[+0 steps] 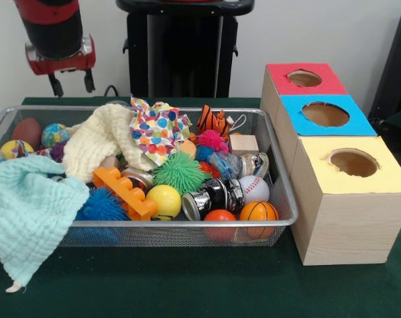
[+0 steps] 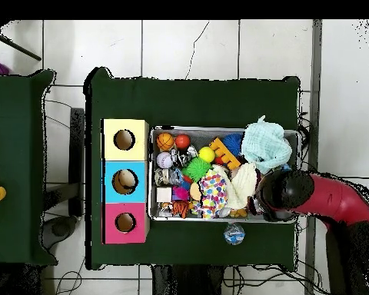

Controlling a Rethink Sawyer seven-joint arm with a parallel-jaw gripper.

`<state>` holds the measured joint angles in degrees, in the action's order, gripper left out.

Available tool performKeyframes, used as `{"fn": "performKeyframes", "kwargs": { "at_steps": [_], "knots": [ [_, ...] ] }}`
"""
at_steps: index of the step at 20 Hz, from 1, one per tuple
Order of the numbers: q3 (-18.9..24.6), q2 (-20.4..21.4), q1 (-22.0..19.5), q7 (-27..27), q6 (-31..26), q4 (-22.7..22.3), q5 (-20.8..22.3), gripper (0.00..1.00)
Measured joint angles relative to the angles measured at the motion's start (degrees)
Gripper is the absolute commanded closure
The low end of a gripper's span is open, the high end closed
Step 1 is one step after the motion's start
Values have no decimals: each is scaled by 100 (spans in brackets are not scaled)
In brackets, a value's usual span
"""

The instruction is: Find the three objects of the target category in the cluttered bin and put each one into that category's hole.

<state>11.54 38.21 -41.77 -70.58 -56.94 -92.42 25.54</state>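
1. In the front view the gripper (image 1: 71, 84) hangs above the far left corner of the cluttered bin (image 1: 187, 228), its two short fingers parted and holding nothing.
2. The bin lies below and to the right of it, long axis running left to right across the table; cloths fill the left end, balls and toys the middle and right.
3. Rightmost, just beside the bin, stand the red box (image 1: 305, 83), blue box (image 1: 329, 119) and yellow box (image 1: 352, 199), so any carry likely runs rightward.

Silver wire-mesh bin (image 1: 280, 175) holds waffle-textured cloths (image 1: 24, 212) beside wood-grain boxes (image 1: 349, 225).
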Motion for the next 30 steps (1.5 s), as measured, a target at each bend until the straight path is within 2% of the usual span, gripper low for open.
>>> {"fn": "performKeyframes", "kwargs": {
  "at_steps": [7,11,17,22,30],
  "knots": [
    [-184,533,329,0,-18,-286,-362,0],
    [-360,853,512,0,-18,-597,-581,0],
    [-565,1115,660,-1,-14,-981,-831,0],
    [-684,1109,685,-1,163,-1313,-1055,0],
    [-862,648,683,-1,1119,-1870,-1303,0]
  ]
}}
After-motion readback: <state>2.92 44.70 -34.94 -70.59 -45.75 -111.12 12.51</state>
